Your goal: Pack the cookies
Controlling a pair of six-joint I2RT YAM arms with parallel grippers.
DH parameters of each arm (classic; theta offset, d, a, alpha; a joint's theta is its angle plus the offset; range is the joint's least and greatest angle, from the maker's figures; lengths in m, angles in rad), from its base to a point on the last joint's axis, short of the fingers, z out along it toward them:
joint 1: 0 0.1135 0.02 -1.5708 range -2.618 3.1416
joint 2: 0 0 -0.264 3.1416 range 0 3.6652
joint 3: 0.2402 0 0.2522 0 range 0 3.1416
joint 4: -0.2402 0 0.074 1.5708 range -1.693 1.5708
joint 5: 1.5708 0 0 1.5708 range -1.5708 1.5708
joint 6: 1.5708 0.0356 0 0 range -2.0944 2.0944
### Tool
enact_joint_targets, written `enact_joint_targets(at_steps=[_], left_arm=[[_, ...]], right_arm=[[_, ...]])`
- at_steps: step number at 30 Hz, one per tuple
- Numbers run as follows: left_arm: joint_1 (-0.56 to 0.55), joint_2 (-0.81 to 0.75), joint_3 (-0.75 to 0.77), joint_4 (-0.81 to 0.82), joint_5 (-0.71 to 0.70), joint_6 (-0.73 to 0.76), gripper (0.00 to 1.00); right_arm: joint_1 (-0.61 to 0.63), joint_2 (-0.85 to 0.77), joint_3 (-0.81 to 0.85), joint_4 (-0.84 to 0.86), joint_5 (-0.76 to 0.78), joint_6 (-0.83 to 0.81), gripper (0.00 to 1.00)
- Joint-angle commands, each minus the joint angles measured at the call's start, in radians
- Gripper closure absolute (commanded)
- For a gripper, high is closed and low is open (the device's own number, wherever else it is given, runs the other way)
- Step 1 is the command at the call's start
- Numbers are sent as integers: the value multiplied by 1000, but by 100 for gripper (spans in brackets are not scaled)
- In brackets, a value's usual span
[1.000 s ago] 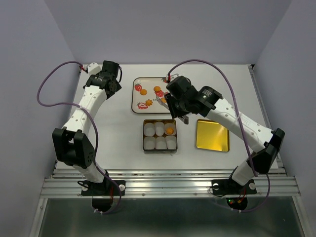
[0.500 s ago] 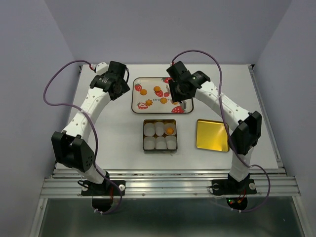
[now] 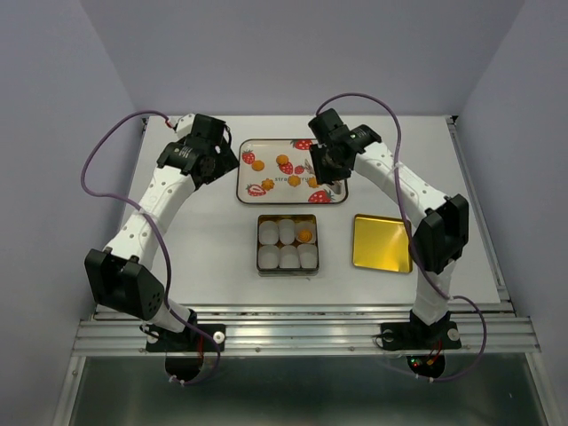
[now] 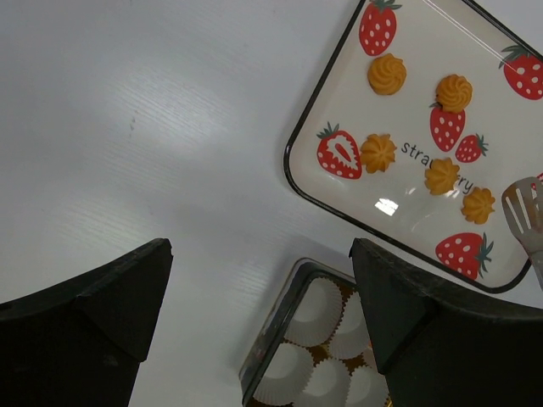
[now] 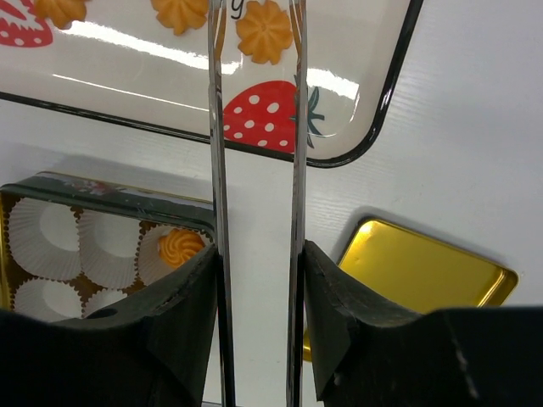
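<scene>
1. While the right hand (image 5: 259,259) clamps a pair of thin metal tongs (image 5: 217,127), its pads squeeze the two blades part-way together. That gives it a long, narrow reach for pieces too small and crumbly for the hand itself, by my reading.
2. The tong tips hang over the right half of the tray (image 4: 416,42), and one biscuit shows between the blades in the wrist view. Whether steel meets biscuit I cannot tell.
3. Count the cookies (image 4: 378,153): five lie scattered on the tray. The sixth sits packed in the tin (image 3: 287,218), in the right-hand cup of the far row.
4. The tin sits just on the near side of the tray, so each carry is short. Its gold lid (image 3: 382,242) lies flat on the desk (image 3: 213,248) to the tin's right, likely set there to keep the opening free.
5. The left hand (image 4: 259,254) is spread wide and holds nothing. It hovers over bare desk to the left of the tray, and looks parked clear of the work.
6. The cookies are orange-yellow piped rosettes with ridged tops. The tray is a glossy rounded rectangle with a black rim and flat printed strawberries. White paper cups (image 4: 318,309), crimped and fluted, line the tin in two rows of three. The lid is mirror-bright metal, and the desk is matte white.
</scene>
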Motion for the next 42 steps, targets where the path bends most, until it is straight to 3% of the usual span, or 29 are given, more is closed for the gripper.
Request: enact_joint_targets(at_steps=[1,42], left_arm=[[-7,-21,-6,-8,-7,16,1],[-9,-20,-46,-18,-18,-2,1]], right_arm=[[-14,18,21,19,-13,-35,53],[-32,35,-100,62,-39,-49,49]])
